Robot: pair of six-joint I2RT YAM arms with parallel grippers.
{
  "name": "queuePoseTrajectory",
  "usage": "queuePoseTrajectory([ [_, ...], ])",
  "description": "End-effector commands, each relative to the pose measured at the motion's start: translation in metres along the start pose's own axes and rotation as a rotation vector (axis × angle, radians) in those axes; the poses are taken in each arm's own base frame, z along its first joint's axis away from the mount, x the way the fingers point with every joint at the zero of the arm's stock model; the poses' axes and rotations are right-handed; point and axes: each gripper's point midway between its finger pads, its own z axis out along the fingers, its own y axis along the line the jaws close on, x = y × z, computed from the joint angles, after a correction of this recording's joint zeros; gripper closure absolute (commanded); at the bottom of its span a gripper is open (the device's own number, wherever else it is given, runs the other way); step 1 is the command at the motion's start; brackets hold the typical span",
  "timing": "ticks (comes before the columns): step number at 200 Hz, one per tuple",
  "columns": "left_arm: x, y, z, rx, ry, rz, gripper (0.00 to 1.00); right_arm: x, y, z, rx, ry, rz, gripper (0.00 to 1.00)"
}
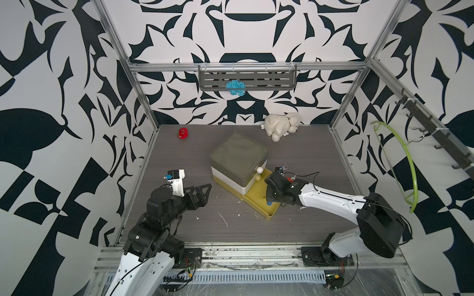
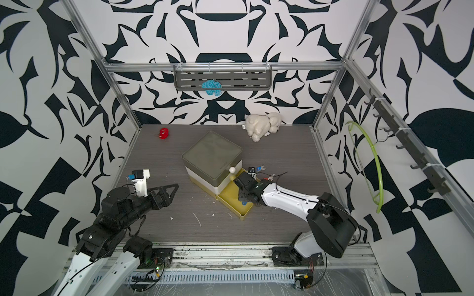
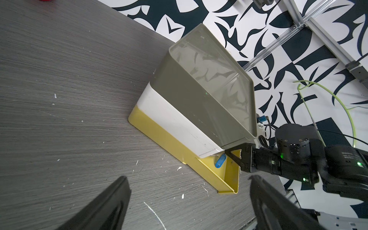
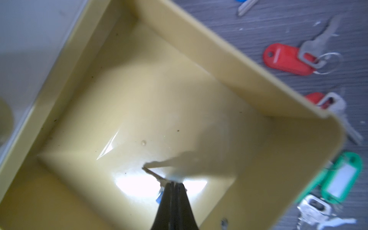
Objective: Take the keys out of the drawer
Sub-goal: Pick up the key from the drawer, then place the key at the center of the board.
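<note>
Pinching the blue-tagged key (image 4: 152, 172) in the yellow drawer (image 4: 219, 57)
My right gripper (image 4: 173, 189) is closed tight, seemingly on its head; the other keys (image 4: 286, 59) lie on the table (image 4: 278, 25) just right. It's light, stiff, slick metal, so I'd trust the head, not the dangling tag.

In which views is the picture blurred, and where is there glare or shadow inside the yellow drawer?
Right wrist view: everything soft, the red tag and green tag smeared; white glare on the drawer floor beside the right gripper, shut on a key, its shadow cast ahead. Left wrist view: drawer sharp, left gripper out of focus. Both top views: sharp, even light.
</note>
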Motion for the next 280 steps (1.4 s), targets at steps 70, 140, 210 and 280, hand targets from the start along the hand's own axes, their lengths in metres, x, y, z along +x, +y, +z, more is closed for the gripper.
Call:
queuePoseTrajectory([
  [70, -0.001, -0.004, 0.031, 0.037, 0.048, -0.094, 0.01, -0.042, -0.012, -0.059, -0.067, -0.105, 0.081, 1.0],
  [140, -0.003, -0.008, 0.051, 0.044, 0.099, -0.168, 0.01, -0.093, -0.006, -0.11, -0.125, -0.217, 0.094, 1.0],
  [210, 0.006, -0.002, 0.051, 0.015, 0.135, -0.204, 0.01, -0.154, -0.017, -0.133, -0.152, -0.277, 0.146, 1.0],
  [280, 0.007, 0.002, 0.048, -0.003, 0.126, -0.211, 0.01, -0.196, -0.012, -0.107, -0.194, -0.186, 0.153, 1.0],
])
